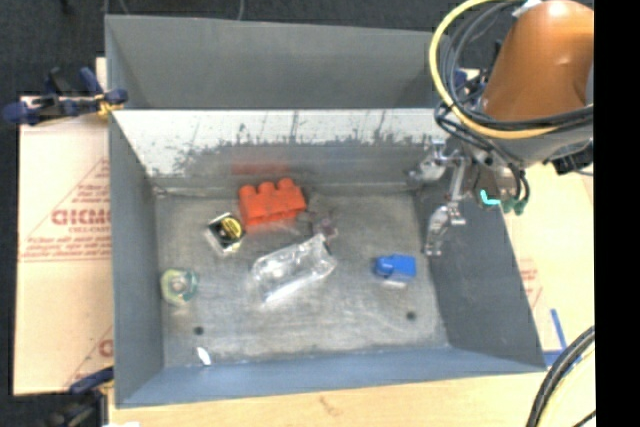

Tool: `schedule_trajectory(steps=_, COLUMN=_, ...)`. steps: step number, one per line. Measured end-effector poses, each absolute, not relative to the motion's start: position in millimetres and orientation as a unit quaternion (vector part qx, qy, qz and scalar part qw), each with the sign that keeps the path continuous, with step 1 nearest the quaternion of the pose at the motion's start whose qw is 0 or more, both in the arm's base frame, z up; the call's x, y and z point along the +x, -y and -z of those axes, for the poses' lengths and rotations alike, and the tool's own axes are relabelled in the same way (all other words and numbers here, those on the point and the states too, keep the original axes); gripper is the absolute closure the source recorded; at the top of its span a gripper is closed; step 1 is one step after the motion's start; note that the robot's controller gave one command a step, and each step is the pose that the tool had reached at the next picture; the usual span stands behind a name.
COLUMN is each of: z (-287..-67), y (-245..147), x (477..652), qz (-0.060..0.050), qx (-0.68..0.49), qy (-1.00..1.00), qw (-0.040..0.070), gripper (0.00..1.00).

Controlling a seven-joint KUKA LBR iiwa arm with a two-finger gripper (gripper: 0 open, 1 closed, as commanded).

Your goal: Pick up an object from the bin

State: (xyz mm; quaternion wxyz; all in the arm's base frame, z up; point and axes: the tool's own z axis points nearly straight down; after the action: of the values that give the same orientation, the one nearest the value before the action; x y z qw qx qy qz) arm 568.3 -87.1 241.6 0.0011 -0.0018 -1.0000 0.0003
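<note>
Nearest the camera and farthest from the hand, a white scrap lies well off to the view's left of it, by the bin's front wall. A little farther back, also well to the left of the hand, sits a clear round cap. A crumpled clear wrapper lies about halfway from the cap to the hand, its long axis slanting up toward the hand.

The blue piece is what the next move most likely turns on. It lies just beside the hand, to the view's left and slightly toward the camera, and by my reading below it on the bin floor. It is small and blocky. Its long axis seems to run across the view, one end pointing toward the hand, though it is too small to be sure. The hand would need a short shift left and forward, then a drop.

The hand hangs by the right wall. I cannot tell how far open it is or whether it has hold of anything.

Beyond, left of the hand, are a yellow-and-black bit and an orange brick.
</note>
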Motion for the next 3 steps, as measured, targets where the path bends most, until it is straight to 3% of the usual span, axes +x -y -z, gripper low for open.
schedule_trajectory(steps=1, z=-75.5, y=70.0, x=544.7, qz=-0.001, qx=0.059, qy=0.998, qw=-0.004, gripper=0.0)
schedule_trajectory(steps=2, z=-74.3, y=118.0, x=559.5, qz=0.0, qx=-0.028, qy=1.0, qw=-0.008, gripper=0.0)
schedule_trajectory(steps=3, z=-76.5, y=118.5, x=561.2, qz=-0.001, qx=-0.026, qy=1.0, qw=-0.01, gripper=1.0)
